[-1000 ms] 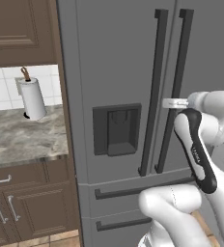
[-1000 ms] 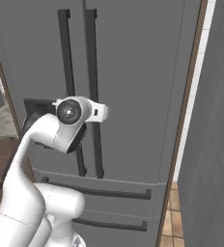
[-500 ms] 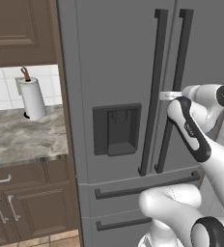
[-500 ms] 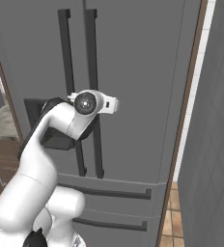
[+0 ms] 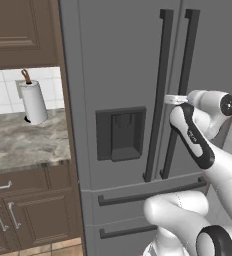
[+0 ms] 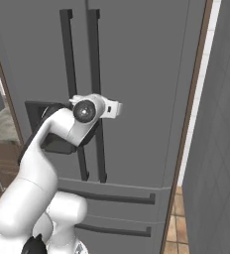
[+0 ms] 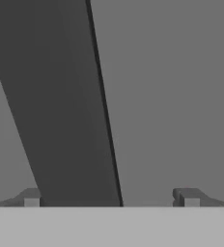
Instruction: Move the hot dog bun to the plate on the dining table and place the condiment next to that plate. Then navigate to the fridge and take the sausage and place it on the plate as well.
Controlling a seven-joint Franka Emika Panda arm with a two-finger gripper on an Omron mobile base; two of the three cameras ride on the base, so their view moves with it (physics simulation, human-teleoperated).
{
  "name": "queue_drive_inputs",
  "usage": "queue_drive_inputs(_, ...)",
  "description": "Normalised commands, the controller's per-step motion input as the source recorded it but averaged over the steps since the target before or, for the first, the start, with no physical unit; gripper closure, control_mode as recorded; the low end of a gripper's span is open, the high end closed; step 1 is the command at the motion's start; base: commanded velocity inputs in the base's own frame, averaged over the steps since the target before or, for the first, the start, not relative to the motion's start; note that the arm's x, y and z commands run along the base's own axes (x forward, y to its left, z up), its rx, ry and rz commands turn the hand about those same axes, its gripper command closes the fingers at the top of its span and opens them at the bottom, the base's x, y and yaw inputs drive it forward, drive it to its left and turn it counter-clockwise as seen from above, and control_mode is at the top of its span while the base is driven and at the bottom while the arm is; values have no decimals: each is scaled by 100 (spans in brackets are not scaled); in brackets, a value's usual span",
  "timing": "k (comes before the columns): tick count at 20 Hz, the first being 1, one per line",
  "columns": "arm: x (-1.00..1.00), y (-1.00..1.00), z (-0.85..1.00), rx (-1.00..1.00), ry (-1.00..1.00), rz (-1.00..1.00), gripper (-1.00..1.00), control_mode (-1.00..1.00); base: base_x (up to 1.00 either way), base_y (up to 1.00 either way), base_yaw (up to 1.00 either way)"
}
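The robot is facing the fridge [image 5: 138, 75] with its gripper [image 7: 111, 198] spread wide around a dark door handle [image 7: 65, 106] running twelve to six o'clock, doors closed, so fetching the sausage is remaining.

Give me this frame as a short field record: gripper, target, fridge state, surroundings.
gripper: open, jaws spread wide, right up against the fridge door
target: dark vertical handle runs between the fingertips, nearer one side, not yet clamped
fridge: doors shut; two long handles side by side, dispenser recess in the left door
sausage: not visible
surroundings: paper towel roll upright on the marble counter left of the fridge
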Motion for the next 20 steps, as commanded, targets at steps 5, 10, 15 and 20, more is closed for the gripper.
queue_drive_inputs(5, 58, -1, 0, 0, 8, 0, 100, -100, 0, 0, 0)
queue_drive_inputs(10, -12, -43, 4, 0, 2, 0, 100, -100, 0, 0, 0)
queue_drive_inputs(15, -70, -73, 15, 0, 0, 0, 100, -100, 0, 0, 0)
queue_drive_inputs(20, -95, -78, 11, -2, 0, 0, 100, -100, 0, 0, 0)
